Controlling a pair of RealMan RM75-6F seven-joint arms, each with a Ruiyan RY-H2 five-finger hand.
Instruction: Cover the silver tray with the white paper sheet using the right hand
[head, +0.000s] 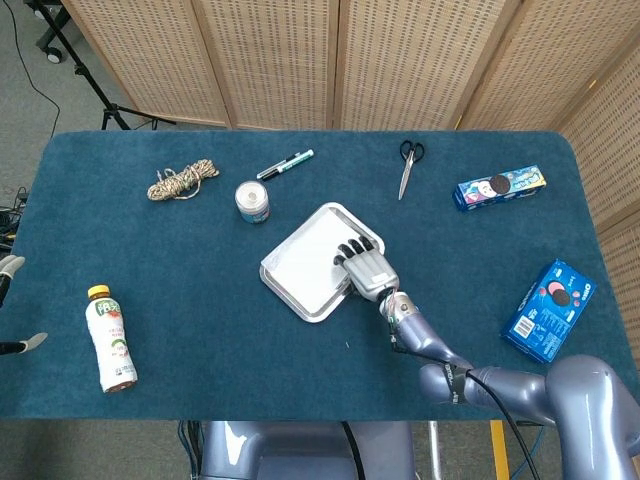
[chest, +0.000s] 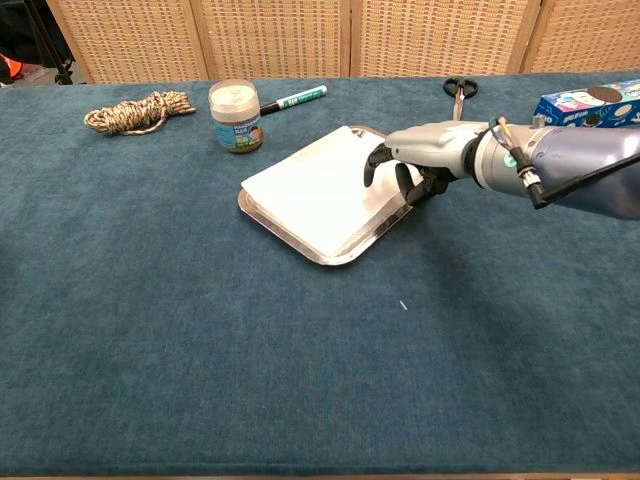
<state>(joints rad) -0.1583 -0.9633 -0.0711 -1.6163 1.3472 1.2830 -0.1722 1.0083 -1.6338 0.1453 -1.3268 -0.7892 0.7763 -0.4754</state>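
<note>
Right hand (chest: 415, 160) sits mid-frame with fingers curled down onto the white paper sheet (chest: 318, 190), which lies on the silver tray (chest: 330, 255); can't tell if it's pinching.

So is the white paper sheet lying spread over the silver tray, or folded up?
Spread. The white paper sheet lies unfolded over the silver tray, only its rim showing; the right hand rests on its right edge.

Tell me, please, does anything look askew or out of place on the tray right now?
Yes. The white paper sheet sits askew on the silver tray: its far-left edge overhangs the rim, and the near rim is still bare. The right hand is over the sheet's right side. Nothing looks spilled or damaged.
</note>
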